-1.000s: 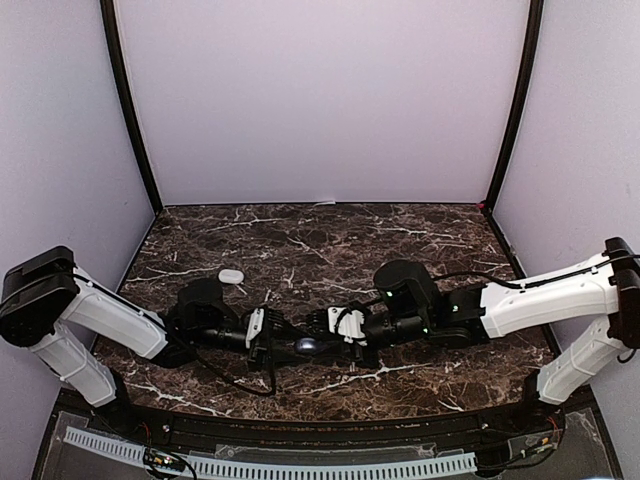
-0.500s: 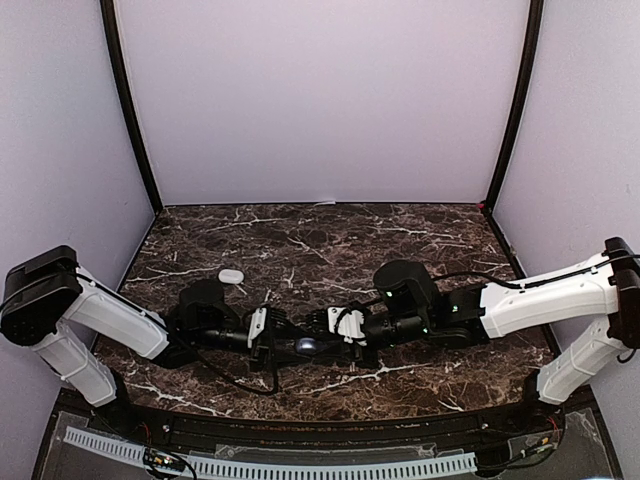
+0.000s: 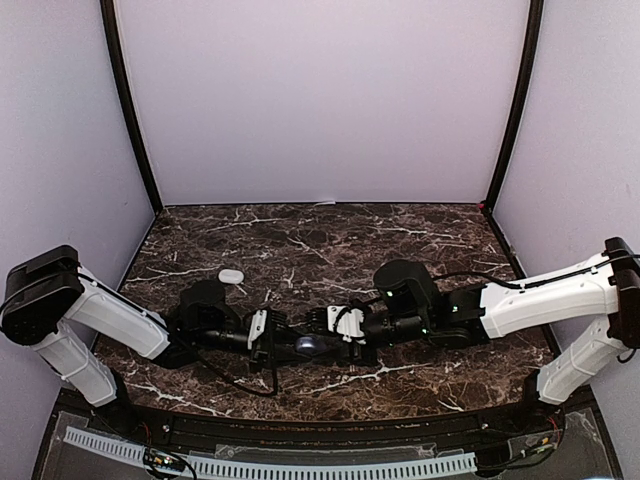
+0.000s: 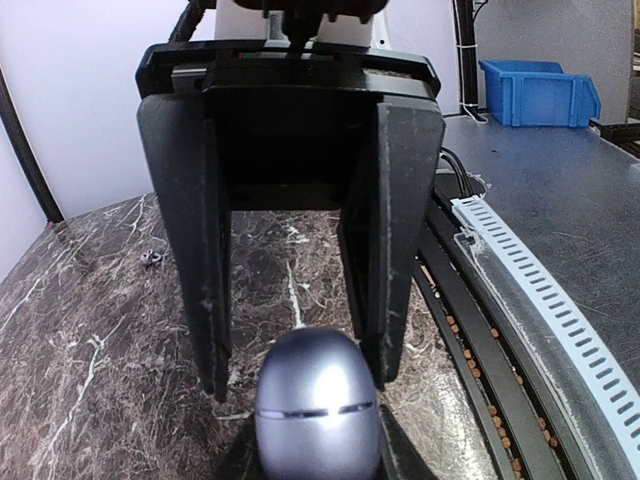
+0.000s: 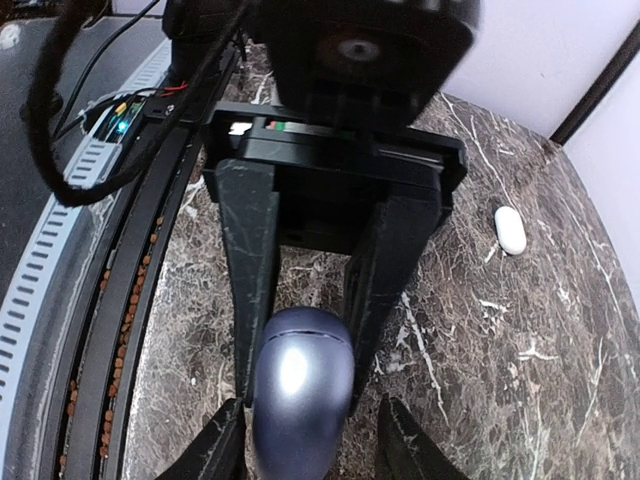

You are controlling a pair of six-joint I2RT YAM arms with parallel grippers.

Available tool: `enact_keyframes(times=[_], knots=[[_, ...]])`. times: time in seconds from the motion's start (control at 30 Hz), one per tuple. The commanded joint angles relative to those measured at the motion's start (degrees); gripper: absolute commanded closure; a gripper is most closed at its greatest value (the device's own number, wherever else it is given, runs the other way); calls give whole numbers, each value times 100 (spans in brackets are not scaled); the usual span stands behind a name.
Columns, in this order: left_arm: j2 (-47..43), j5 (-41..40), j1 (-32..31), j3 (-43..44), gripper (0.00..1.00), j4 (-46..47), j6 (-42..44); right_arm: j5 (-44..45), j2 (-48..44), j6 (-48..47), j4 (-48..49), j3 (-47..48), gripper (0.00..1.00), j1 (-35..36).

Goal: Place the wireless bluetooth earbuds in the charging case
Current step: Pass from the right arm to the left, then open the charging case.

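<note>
The purple-grey pebble-shaped charging case (image 3: 305,345) is held above the marble table between both grippers, its lid closed. In the left wrist view the case (image 4: 318,405) sits between my left gripper's fingertips (image 4: 318,468), which press on its sides. My left gripper (image 3: 290,343) is shut on it. My right gripper (image 3: 320,342) faces it from the other end, and its fingers (image 4: 388,250) straddle the case with a gap on one side, so it is open. In the right wrist view the case (image 5: 300,395) lies between my right fingertips (image 5: 312,455). A tiny dark bit (image 4: 152,258) lies on the table, perhaps an earbud.
A white pebble-shaped case (image 3: 231,275) lies on the table behind the left arm and also shows in the right wrist view (image 5: 511,230). A cable-chain rail (image 3: 270,465) runs along the near table edge. Purple walls enclose the other three sides.
My left gripper has closed slightly on the case. The right arm and the case have barely moved.
</note>
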Motion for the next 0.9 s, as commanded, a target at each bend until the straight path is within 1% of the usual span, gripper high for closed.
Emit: enact_keyframes(times=[0.0, 0.17, 0.3, 0.6, 0.7, 0.83, 0.87], knots=[[2, 324, -16, 21, 77, 168, 58, 430, -93, -13, 428, -37, 53, 41], [19, 418, -16, 11, 78, 169, 57, 877, -249, 40, 675, -187, 51, 37], [84, 474, -16, 35, 79, 170, 45, 1159, -361, 31, 705, -263, 52, 28], [122, 548, -15, 54, 81, 150, 41, 1401, -672, 219, 914, -554, 55, -165], [132, 526, -14, 55, 82, 154, 30, 1111, -686, 249, 807, -544, 55, -187], [142, 465, -17, 54, 82, 161, 32, 23, -582, 125, 495, -459, 55, -190], [135, 462, -18, 51, 82, 168, 54, -96, -532, 131, 393, -422, 55, -190]])
